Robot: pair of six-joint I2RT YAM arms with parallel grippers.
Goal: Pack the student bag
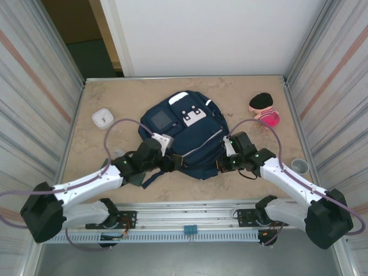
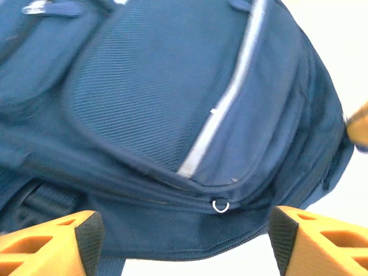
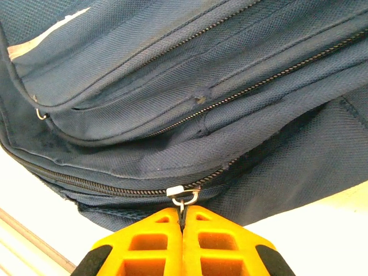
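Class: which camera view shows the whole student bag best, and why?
Top external: the student bag lies almost whole in view on the table. Left wrist shows one striped pocket close up; right wrist shows zipper seams, the right gripper shut on a zipper pull.

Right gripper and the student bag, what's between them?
Only the metal zipper pull, running from the student bag into the shut right gripper; the right wrist view shows it.

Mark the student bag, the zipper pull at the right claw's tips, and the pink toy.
student bag [image 1: 192, 150]: top external view, on its navy front panel.
zipper pull [image 3: 183, 196]: right wrist view, on its metal ring.
pink toy [image 1: 268, 117]: top external view, on its pink body.
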